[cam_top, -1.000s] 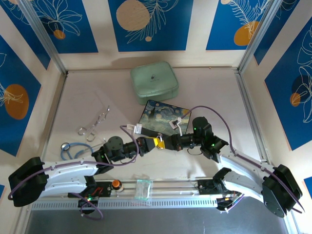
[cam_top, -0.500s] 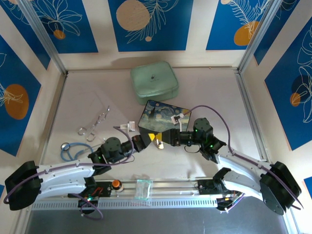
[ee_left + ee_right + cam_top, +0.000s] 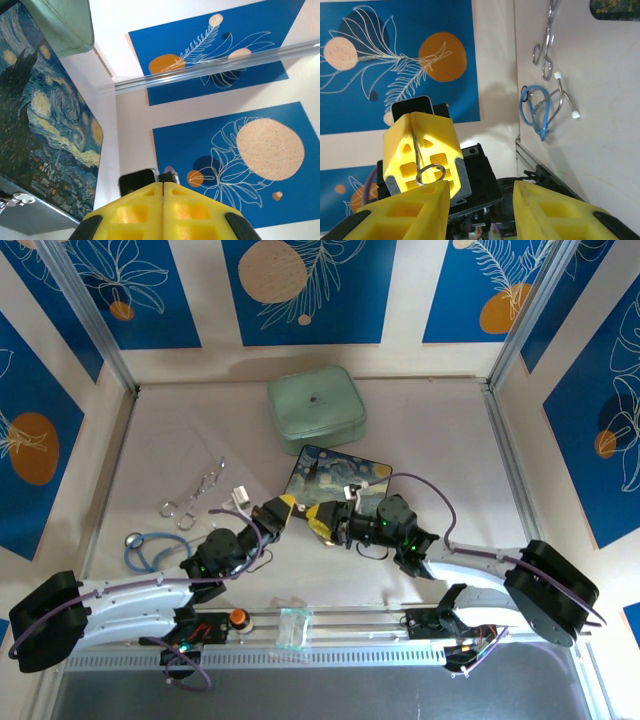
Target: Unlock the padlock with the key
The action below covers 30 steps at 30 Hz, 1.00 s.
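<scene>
The pale table (image 3: pixel 450 440) carries a mint-green case (image 3: pixel 316 408) at the back. Just in front of the case lies the starry-night box (image 3: pixel 335 475). Well to the left of the box lies a blue loop (image 3: pixel 150 548), near the left arm, with a silvery wire piece (image 3: pixel 192 495) just behind it. Both arms reach inward, and their yellow tips come close together at the box's near edge. The left fingers (image 3: pixel 432 145) are pressed tight together and pinch the key (image 3: pixel 430 174) in the seam between them. A thin grey line runs along that seam, and the key's round loop sticks out towards the right arm. The right fingers (image 3: pixel 555 212) stand apart with a clear gap and nothing between them. One of them sits just under the key's loop, though I cannot tell whether it touches. From the left wrist, the box is beside and behind the closed tips.
</scene>
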Motion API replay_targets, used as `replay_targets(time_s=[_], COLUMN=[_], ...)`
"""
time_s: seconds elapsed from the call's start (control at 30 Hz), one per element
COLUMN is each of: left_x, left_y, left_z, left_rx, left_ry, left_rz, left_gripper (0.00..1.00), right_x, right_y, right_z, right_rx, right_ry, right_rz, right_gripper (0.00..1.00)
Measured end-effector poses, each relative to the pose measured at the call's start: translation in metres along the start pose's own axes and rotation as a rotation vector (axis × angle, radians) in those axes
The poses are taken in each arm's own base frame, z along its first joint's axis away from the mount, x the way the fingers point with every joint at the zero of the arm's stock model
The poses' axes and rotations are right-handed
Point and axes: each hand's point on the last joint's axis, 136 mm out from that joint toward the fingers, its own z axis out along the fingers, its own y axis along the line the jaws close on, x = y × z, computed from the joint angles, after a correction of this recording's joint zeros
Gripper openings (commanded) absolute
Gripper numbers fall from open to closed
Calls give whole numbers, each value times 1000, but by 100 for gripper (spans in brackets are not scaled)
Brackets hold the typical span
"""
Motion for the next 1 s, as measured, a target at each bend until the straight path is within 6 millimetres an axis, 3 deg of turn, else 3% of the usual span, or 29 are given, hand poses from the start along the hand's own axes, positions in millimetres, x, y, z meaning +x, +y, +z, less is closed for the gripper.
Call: replay_targets(time_s=[0.17, 0.3, 0.5, 0.77, 1.0], left_x=[-5, -8, -9, -6, -7], left_y=[-3, -3, -3, 3, 1], left_z=[-1, -1, 0, 4, 4], left_rx=[13, 19, 21, 9, 26], left_ry=[-29, -43, -50, -48, -54], left_rz=[-28, -35, -37, -40, -65], left_gripper=[0, 0, 0, 0, 0], right_x=[0, -4, -7, -8, -8], right_y=[15, 18, 23, 38, 30], right_z=[3, 3, 2, 14, 23], right_rx=[-66, -77, -90, -131, -127], right_ry=[-34, -69, -97, -87, -76], right_rz=[-1, 10, 11, -4, 12], right_gripper=[28, 39, 42, 35, 26])
